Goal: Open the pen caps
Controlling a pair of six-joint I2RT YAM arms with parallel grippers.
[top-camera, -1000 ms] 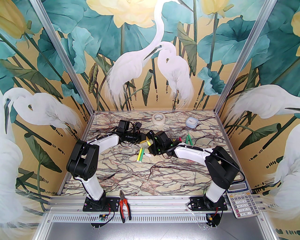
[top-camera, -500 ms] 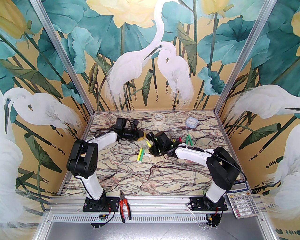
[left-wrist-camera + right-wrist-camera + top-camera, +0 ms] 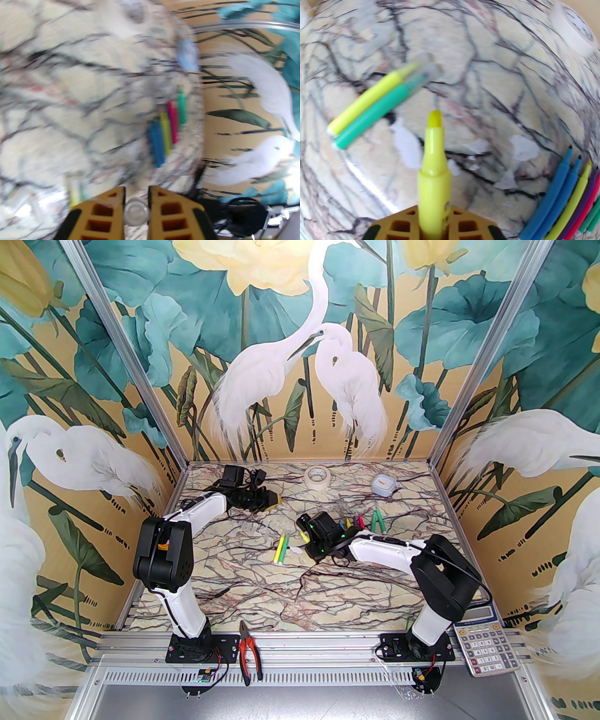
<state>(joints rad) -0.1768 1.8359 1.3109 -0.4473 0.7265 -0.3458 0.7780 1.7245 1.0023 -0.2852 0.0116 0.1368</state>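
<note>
— Where is the pen cap (image 3: 136,213)?
— I have it, a clear one, clamped in the left jaws over the far side of the desk (image 3: 328,596).
— And the right jaws?
— Clamped on an uncapped yellow marker (image 3: 434,164), near a yellow-and-green pair (image 3: 375,105) lying side by side on the desk.

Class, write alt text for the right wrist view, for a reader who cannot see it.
The right gripper is shut on an uncapped yellow marker, tip pointing away over the marbled table. Two markers lie side by side at left, a row of coloured markers at lower right, a tape roll at upper right.
</note>
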